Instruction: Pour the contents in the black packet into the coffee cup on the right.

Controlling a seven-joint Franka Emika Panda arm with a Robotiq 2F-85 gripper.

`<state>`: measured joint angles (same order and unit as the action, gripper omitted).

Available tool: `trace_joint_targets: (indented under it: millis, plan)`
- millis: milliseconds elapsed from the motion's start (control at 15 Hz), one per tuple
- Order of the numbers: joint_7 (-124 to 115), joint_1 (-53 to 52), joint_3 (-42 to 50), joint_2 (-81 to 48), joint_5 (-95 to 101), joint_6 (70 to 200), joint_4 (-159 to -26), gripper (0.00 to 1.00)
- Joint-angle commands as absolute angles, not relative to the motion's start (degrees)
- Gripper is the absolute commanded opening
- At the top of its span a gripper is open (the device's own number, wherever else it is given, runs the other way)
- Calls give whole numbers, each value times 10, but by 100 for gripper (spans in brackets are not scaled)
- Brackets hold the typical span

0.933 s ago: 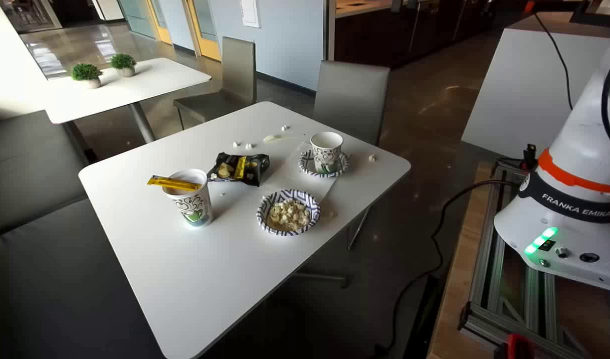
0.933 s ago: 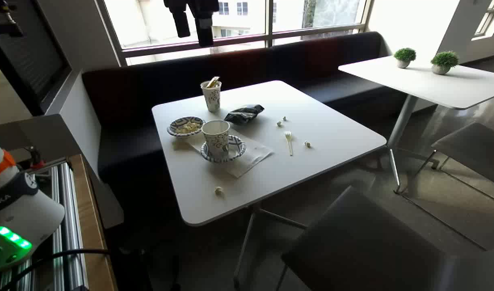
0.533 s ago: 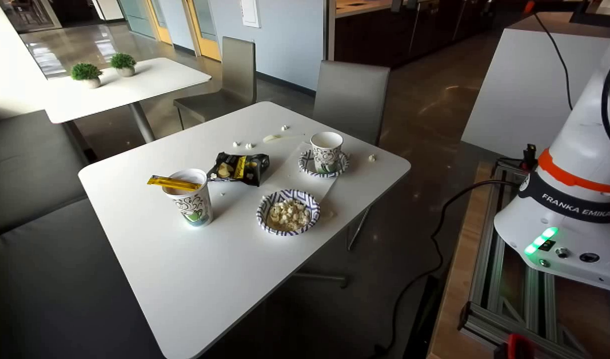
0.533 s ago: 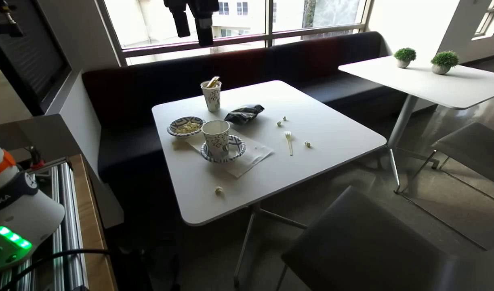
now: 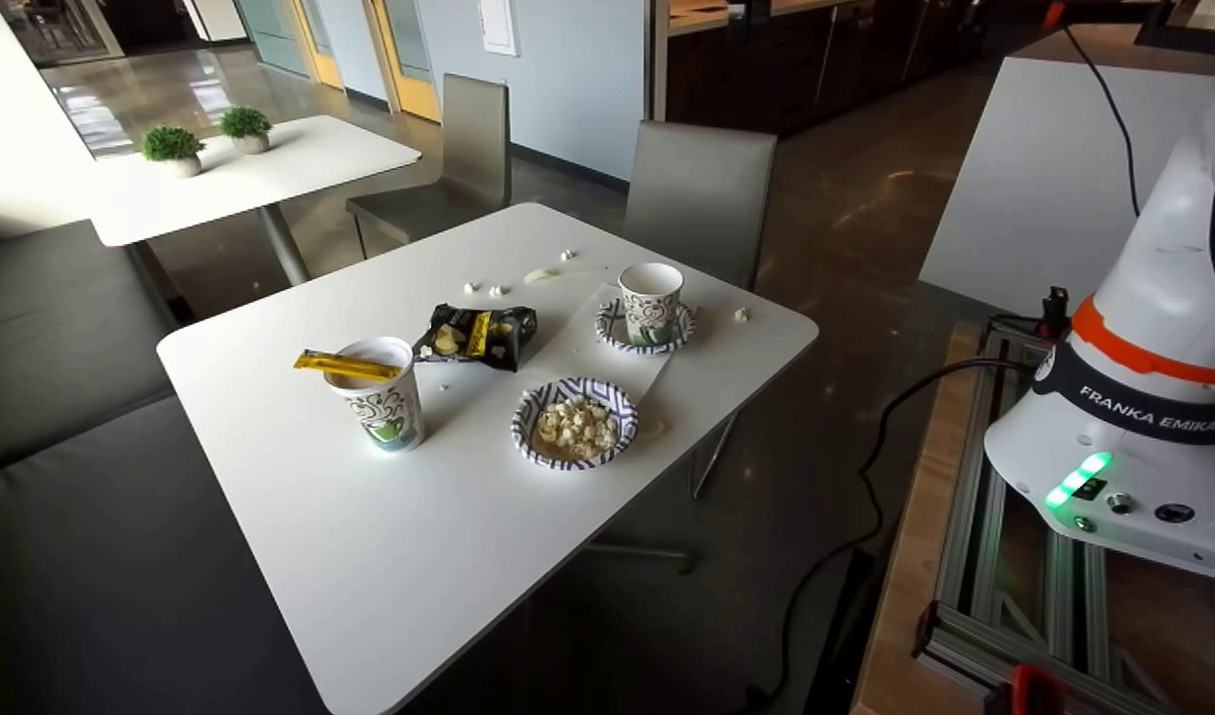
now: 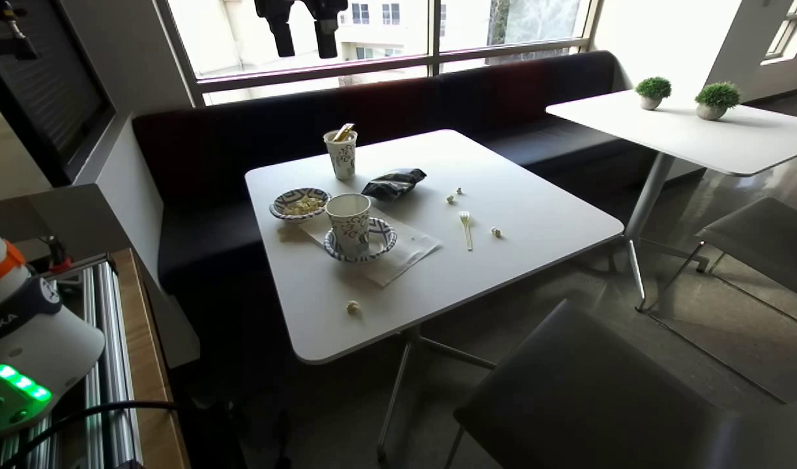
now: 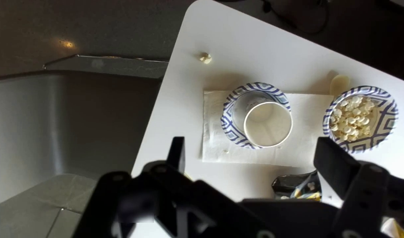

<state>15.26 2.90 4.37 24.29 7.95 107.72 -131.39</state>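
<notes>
The black packet [image 5: 478, 336], with yellow and white markings, lies flat on the white table in both exterior views. Its crumpled end [image 7: 296, 186] shows in the wrist view, the remainder covered by the gripper body. The coffee cup on the right [image 5: 651, 310], white with a dark swirl pattern, stands upright in a blue-and-white paper bowl [image 6: 382, 238]. From above, the cup [image 7: 268, 124] shows a pale inside. High over the table hangs my gripper [image 6: 307, 51], apart from everything. In the wrist view the gripper [image 7: 250, 142] is wide open, nothing between its fingers.
A popcorn bowl [image 5: 575, 427] sits near the coffee cup. A taller-looking cup with a yellow packet [image 5: 354, 365] across its rim stands beside the black packet. A paper napkin [image 6: 405, 254], a fork [image 6: 466, 229] and loose popcorn lie on the table; chairs and a bench surround it.
In an exterior view my gripper has shifted slightly up and to the left and turned, so its fingertips now look more level and further apart. The things on the table have not moved.
</notes>
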Motion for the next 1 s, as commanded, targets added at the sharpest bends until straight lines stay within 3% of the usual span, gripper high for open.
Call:
trace_joint_targets:
  millis: [0, 467, 800, 933]
  plan:
    - [125, -14, -17, 180, 100, 1036, -1263, 100]
    - [19, -76, -122, 32, 195, 1033, -1155, 100]
    - [51, -96, -120, -78, 243, 1089, -1104, 100]
    - [34, -98, -118, -45, 223, 1080, -1128, 100]
